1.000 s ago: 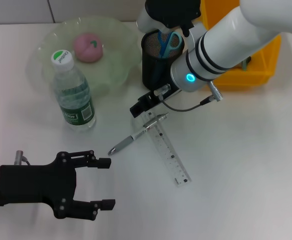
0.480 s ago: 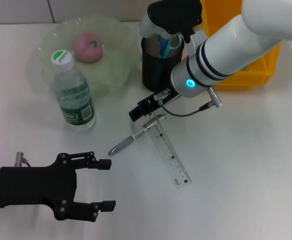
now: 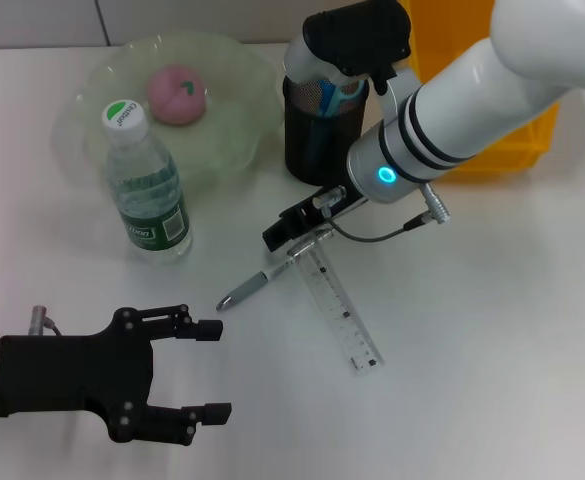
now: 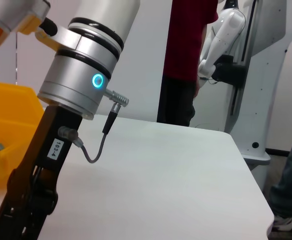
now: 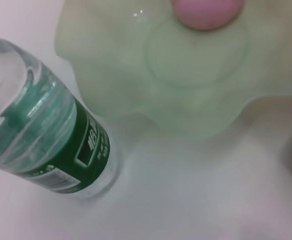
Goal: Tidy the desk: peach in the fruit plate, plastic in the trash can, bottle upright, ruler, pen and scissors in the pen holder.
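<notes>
Pen (image 3: pixel 268 272) and ruler (image 3: pixel 338 309) lay crossed on the tabletop (image 3: pixel 492 330) below the right gripper (image 3: pixel 344 30), jaws' state indiscernible, left gripper (image 3: pixel 208 368) open, empty, near; risk judged: grasping either could drag the other along.

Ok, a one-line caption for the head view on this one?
Right gripper beside the pen holder holding scissors; pen and ruler lie on the desk; left gripper open.

The left gripper (image 3: pixel 206 369) hovers low at the near left, its fingers spread wide and holding nothing. The right arm (image 3: pixel 452 100) reaches in from the far right, its gripper (image 3: pixel 290 228) pointing downward.
</notes>
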`<state>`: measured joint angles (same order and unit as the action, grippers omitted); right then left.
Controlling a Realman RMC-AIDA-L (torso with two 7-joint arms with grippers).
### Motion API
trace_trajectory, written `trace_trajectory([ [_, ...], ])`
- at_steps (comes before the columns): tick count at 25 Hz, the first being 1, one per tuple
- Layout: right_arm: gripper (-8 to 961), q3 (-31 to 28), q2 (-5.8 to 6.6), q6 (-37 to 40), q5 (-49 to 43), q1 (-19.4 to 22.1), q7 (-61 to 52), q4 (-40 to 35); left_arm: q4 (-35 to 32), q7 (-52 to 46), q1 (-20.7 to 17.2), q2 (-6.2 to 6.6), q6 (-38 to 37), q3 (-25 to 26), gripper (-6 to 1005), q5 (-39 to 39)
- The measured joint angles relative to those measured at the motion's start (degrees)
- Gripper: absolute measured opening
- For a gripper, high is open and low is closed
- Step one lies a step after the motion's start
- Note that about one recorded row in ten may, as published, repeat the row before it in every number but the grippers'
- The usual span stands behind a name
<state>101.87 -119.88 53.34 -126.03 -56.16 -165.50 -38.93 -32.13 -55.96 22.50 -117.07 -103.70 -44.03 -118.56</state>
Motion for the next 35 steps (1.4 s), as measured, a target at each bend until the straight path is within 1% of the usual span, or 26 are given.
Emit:
trace_trajectory([
  [9,654,0.26,0.0,0.1,0.0,0.43,0.0,-0.29,0.05,0.18,0.0,0.0,0.0,0.2,826,0.0],
  [15,607,2.22,0.0,-0.27,0.0,0.49,0.0,-1.04,0.05,0.18,-0.09,-0.07,0.03,0.22,826,0.0],
  [20,367,2.29,0.0,-0.36,-0.13,0.93,0.13,-1.8,0.05,0.16,-0.17,-0.08,0.07,0.32,826,0.0],
  [26,317,2.13,0.03,-0.4,-0.44,3.35,0.33,-5.51,0.05,0.16,-0.35,-0.08,0.09,0.44,826,0.0],
  [31,151,1.83,0.4,-0.42,-1.23,5.91,0.55,-9.24,0.05,0.15,-0.5,-0.09,0.09,0.44,826,0.0],
  [35,77,1.95,0.44,-0.17,-2.92,7.73,0.61,-12.16,0.05,0.15,-0.52,-0.05,0.09,0.44,826,0.0],
])
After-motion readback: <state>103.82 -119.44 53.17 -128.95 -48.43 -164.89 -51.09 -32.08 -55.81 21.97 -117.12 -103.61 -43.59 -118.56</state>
